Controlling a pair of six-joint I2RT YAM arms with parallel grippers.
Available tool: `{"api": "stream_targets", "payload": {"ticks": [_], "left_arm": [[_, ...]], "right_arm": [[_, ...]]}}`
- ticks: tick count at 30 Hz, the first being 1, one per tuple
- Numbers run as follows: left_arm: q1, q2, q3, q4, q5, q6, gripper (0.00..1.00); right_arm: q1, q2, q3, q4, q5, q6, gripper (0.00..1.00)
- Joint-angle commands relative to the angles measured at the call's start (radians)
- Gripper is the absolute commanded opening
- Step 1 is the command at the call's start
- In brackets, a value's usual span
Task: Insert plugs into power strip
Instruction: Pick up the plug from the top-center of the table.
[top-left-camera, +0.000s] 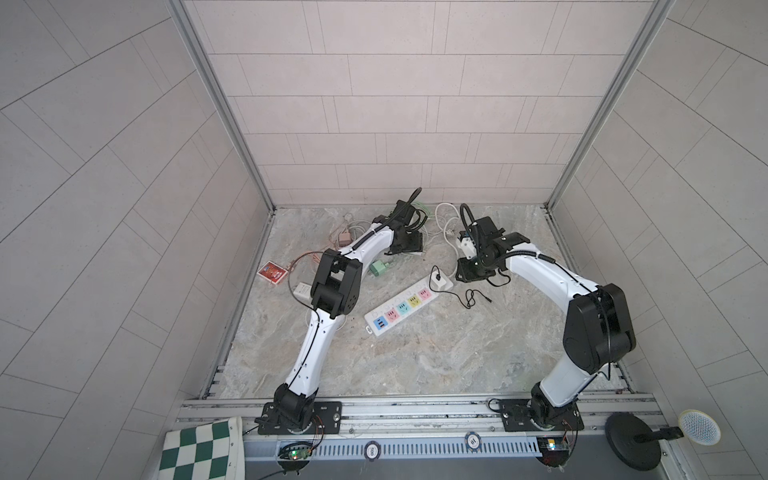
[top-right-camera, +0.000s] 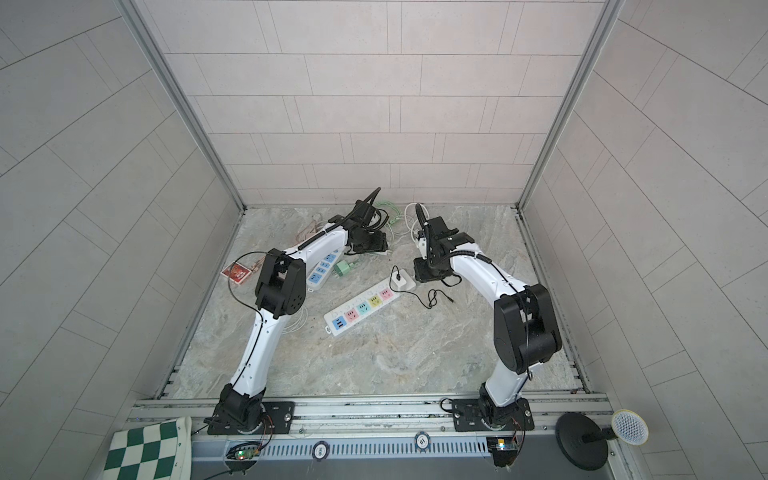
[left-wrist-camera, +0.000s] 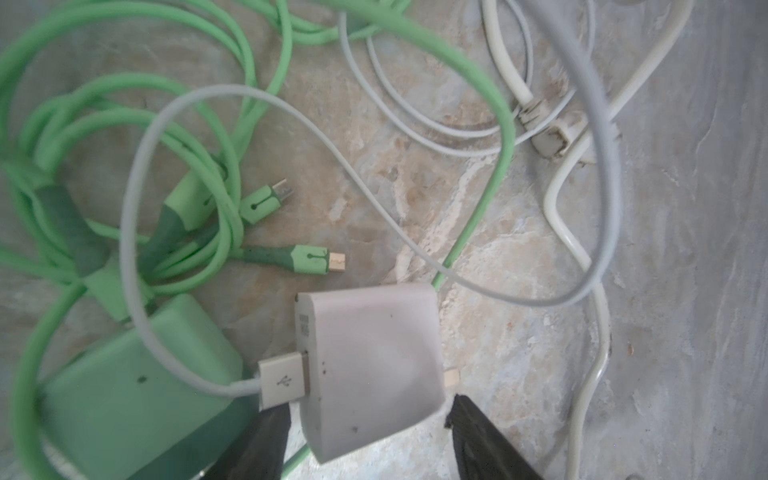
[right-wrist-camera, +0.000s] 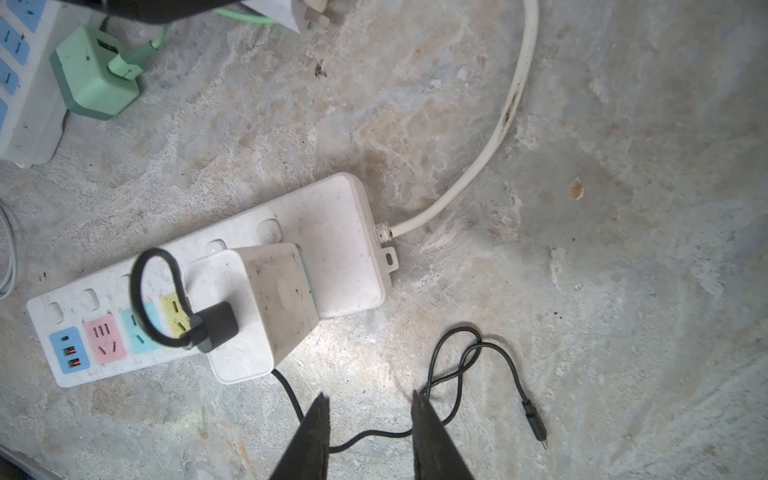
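**Left gripper (left-wrist-camera: 368, 409) clamped on a white plug; right gripper (right-wrist-camera: 369, 395) empty by the power strip**

In the left wrist view, the left gripper's two black fingers (left-wrist-camera: 257, 440) press on opposite sides of the held white plug (left-wrist-camera: 370, 365). A thin white cable (left-wrist-camera: 232, 89) runs from the USB connector in the plug's side. I cannot tell whether the plug is clear of the surface (top-left-camera: 415, 365). This grip sits near the middle of the back edge, among loops of green cable (left-wrist-camera: 478, 66) and white cable. A mint green plug (left-wrist-camera: 137, 390) lies just beside the held one.

The right gripper's jaws stand slightly apart with nothing between them. It hangs over the surface just beside the cord end of the power strip (top-left-camera: 401, 309).

The strip lies diagonally near the middle of the surface. It has blue, pink, teal and yellow sockets along it. A seated white plug (right-wrist-camera: 266, 307) stands upright in the socket nearest the cord end, and its black cable (right-wrist-camera: 457, 374) trails onto the surface beside the strip.

A second power strip (top-right-camera: 322, 270) with blue sockets lies partly under the left arm, touching the mint green plug. Toward the left edge are a dusty pink plug (top-left-camera: 344, 239), another white plug (top-left-camera: 302, 291) and a red card pack (top-left-camera: 272, 273).
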Motion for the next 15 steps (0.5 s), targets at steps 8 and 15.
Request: {"api": "stream_targets", "payload": {"ticks": [8,15], "left_arm": [[0.011,0.058,0.008,0.014,0.049,-0.005,0.66],[0.011,0.052,-0.014,0.011,0.060,0.000,0.49]], "right_arm": [[-0.004,-0.027,-0.004,-0.009,-0.005,-0.006,0.33],[-0.004,-0.026,-0.004,-0.010,-0.006,-0.001,0.33]]}}
